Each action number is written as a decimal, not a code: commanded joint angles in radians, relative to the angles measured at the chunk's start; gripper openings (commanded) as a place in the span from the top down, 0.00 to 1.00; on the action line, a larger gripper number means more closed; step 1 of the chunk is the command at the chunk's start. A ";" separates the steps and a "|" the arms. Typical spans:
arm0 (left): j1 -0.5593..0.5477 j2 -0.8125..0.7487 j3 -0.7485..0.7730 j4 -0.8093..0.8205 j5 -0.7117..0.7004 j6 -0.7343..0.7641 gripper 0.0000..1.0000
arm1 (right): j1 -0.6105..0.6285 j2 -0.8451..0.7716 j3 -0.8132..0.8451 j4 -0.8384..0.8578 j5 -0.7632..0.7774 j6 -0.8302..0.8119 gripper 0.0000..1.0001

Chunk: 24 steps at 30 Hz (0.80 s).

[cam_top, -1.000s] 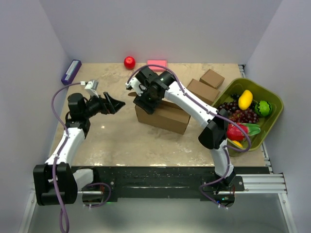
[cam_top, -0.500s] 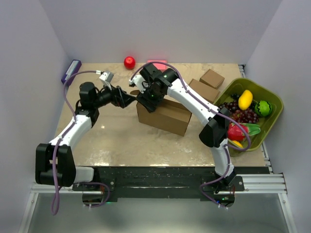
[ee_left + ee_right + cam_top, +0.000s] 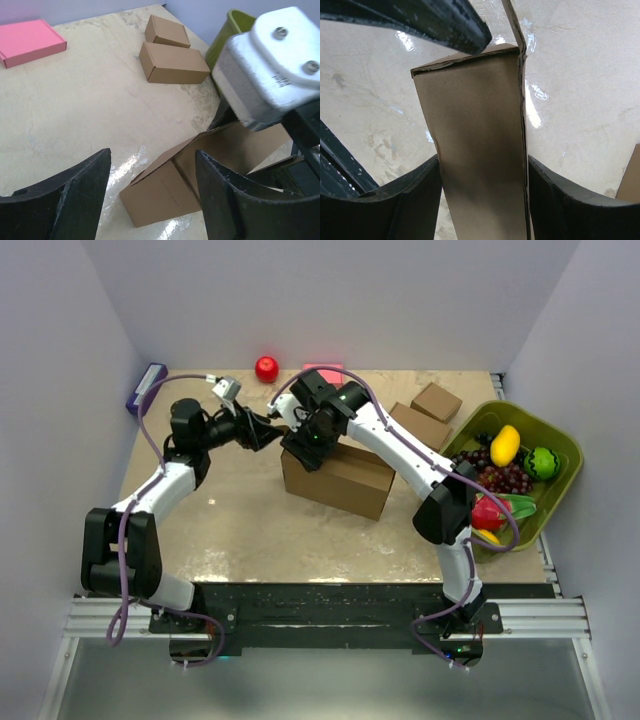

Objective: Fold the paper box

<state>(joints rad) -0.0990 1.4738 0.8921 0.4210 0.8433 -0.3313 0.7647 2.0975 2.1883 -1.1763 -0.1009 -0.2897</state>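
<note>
The paper box (image 3: 337, 480) is a brown cardboard box standing part-folded mid-table. My right gripper (image 3: 306, 446) is at its far left end, with a cardboard panel (image 3: 480, 150) filling the gap between its fingers (image 3: 415, 200) and touching both. My left gripper (image 3: 268, 430) is open and empty, just left of that end, close to the right gripper. In the left wrist view the box's sloping end flap (image 3: 160, 192) lies ahead between the open fingers (image 3: 65, 200), and the right wrist's pale housing (image 3: 270, 60) fills the upper right.
Two small closed brown boxes (image 3: 420, 427) (image 3: 436, 401) sit at the back right beside a green tray (image 3: 562, 440) of fruit. A pink flat box (image 3: 323, 371), a red ball (image 3: 266, 368) and a purple item (image 3: 146, 387) lie along the back edge.
My left arm has swung right and farther back, bringing its open gripper up to the box's left end. The right gripper and the box have hardly moved.
</note>
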 commanded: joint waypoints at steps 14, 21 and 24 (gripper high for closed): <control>-0.051 -0.032 0.019 -0.019 -0.006 0.092 0.81 | -0.008 -0.047 -0.131 0.124 -0.080 -0.031 0.33; -0.062 -0.046 0.027 -0.054 -0.061 0.121 0.92 | -0.010 -0.117 -0.197 0.214 0.021 0.046 0.19; -0.064 -0.052 0.030 -0.059 -0.088 0.120 0.96 | -0.010 -0.172 -0.240 0.259 0.070 0.083 0.01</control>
<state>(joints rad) -0.1616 1.4502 0.8940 0.4004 0.8253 -0.2436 0.7563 1.9869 2.0026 -0.9642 -0.0814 -0.2703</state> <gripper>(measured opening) 0.071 0.835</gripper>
